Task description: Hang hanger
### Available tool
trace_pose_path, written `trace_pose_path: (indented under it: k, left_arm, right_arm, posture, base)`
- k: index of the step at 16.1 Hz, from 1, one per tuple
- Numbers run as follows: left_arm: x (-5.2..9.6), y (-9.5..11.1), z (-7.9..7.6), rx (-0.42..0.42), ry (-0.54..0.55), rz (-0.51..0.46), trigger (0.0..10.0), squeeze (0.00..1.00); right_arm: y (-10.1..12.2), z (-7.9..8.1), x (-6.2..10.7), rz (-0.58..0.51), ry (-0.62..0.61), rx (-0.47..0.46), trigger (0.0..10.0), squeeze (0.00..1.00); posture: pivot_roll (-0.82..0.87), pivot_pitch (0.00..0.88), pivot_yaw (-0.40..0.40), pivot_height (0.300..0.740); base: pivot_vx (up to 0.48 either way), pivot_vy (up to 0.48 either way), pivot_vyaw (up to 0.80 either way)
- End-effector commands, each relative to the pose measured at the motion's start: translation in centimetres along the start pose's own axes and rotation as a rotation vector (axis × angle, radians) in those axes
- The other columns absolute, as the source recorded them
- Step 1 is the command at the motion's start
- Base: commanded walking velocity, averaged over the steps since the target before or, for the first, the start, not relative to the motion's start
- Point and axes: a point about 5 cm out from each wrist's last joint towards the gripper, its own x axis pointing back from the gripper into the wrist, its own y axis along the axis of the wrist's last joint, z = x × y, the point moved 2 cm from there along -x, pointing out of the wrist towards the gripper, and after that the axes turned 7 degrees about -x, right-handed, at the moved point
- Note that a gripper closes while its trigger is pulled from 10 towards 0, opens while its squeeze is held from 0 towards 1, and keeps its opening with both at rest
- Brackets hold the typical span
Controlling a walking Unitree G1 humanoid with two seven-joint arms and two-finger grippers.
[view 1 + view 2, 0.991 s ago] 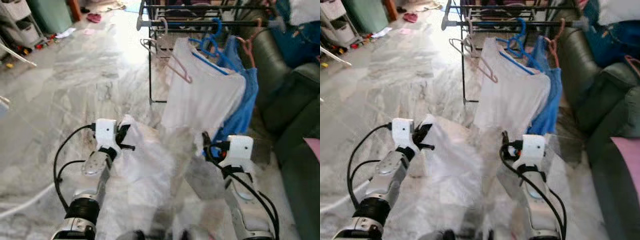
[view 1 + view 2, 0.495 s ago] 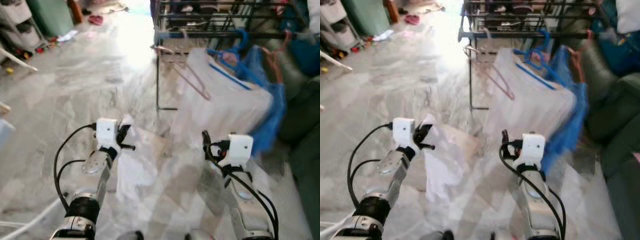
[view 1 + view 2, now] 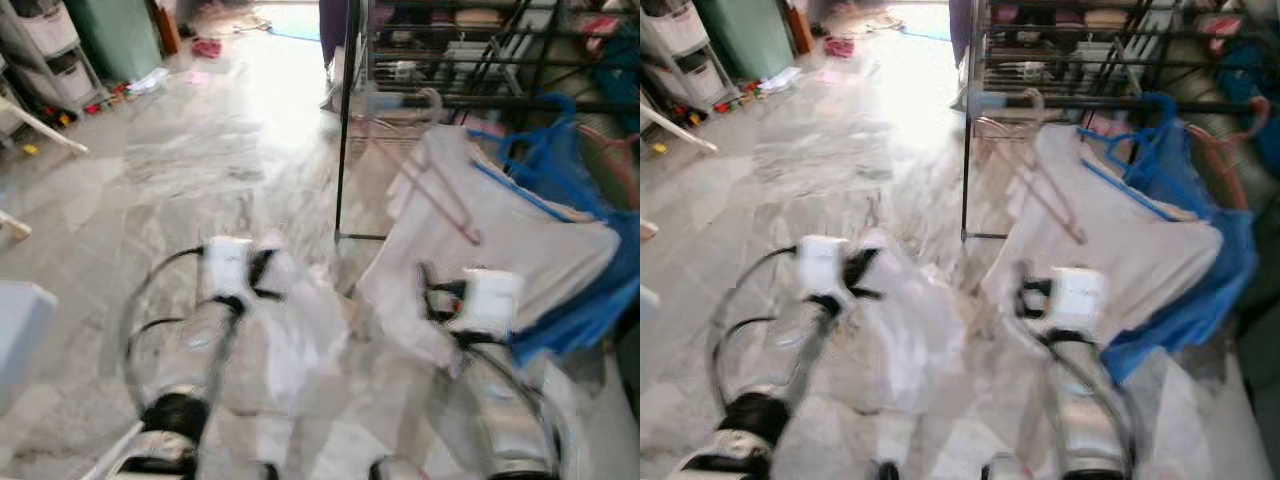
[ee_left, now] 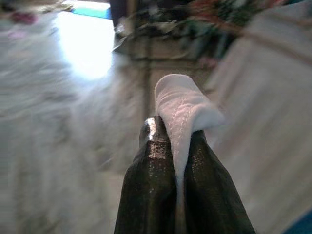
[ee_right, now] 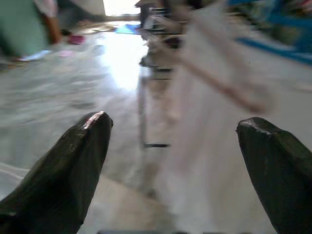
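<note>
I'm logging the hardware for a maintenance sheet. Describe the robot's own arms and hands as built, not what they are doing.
Both arms are silver, blurred in the head views, each with a white boxy block at the wrist and black cables looping alongside. The left hand has two long, glossy black fingers with rounded tips. The right hand has the same black, tapered fingers. No markings can be made out.

A black metal clothes rack (image 3: 345, 120) stands ahead on the marble floor (image 3: 180, 170); a white shirt and a blue garment on hangers (image 3: 500, 230) hang from it at right, shelving (image 3: 40, 40) at far left
</note>
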Motion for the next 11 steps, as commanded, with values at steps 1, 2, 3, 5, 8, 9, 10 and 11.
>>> trace_pose_path:
  k: [1, 2, 3, 5, 8, 9, 10, 11]
  left_arm:
    - [-0.4, 0.8, -0.7, -0.005, -0.016, -0.035, 10.0, 0.0]
    - [-0.4, 0.7, -0.7, -0.005, -0.017, -0.034, 10.0, 0.0]
    - [-0.4, 0.6, -0.8, -0.006, -0.017, -0.03, 10.0, 0.0]
    - [-0.3, 0.4, -1.1, 0.0, -0.016, -0.023, 10.0, 0.0]
    - [-0.3, 0.3, -1.4, 0.005, -0.017, -0.025, 10.0, 0.0]
    - [-0.3, 0.2, -1.5, 0.029, -0.015, -0.032, 10.0, 0.0]
    - [-0.2, 0.2, -1.5, 0.036, -0.012, -0.031, 10.0, 0.0]
    - [-0.1, 0.2, -1.5, 0.036, -0.009, -0.035, 10.0, 0.0]
  right_arm:
    - [0.2, -1.2, 0.1, -0.003, -0.032, 0.007, 10.0, 0.0]
    - [0.2, -1.3, 0.1, -0.004, -0.032, 0.011, 10.0, 0.0]
    - [0.3, -1.3, 0.1, -0.007, -0.031, 0.021, 10.0, 0.0]
    - [0.6, -1.3, 0.1, -0.016, -0.02, 0.046, 10.0, 0.0]
    - [0.8, -1.2, 0.1, -0.02, -0.011, 0.063, 10.0, 0.0]
    - [1.0, -1.1, 0.1, -0.024, 0.002, 0.081, 10.0, 0.0]
    - [1.0, -1.0, 0.0, -0.026, 0.006, 0.086, 10.0, 0.0]
    - [1.3, -1.0, 0.1, -0.033, 0.013, 0.099, 10.0, 0.0]
  posture:
    - [-0.08, 0.179, 0.029, 0.74]
    - [-0.08, 0.178, 0.027, 0.74]
    - [-0.09, 0.178, 0.024, 0.74]
    - [-0.09, 0.176, 0.018, 0.74]
    - [-0.1, 0.176, 0.007, 0.74]
    - [-0.1, 0.175, 0.004, 0.74]
    - [-0.1, 0.176, 0.003, 0.74]
    - [-0.1, 0.181, -0.003, 0.74]
  base:
    - [0.405, 0.247, -0.8]
    - [0.39, 0.0, -0.8]
    - [0.259, 0.0, -0.8]
    - [0.343, -0.161, -0.37]
    - [0.286, -0.381, 0.0]
    - [0.277, 0.0, 0.0]
    - [0.0, 0.0, 0.0]
    - [0.0, 0.0, 0.0]
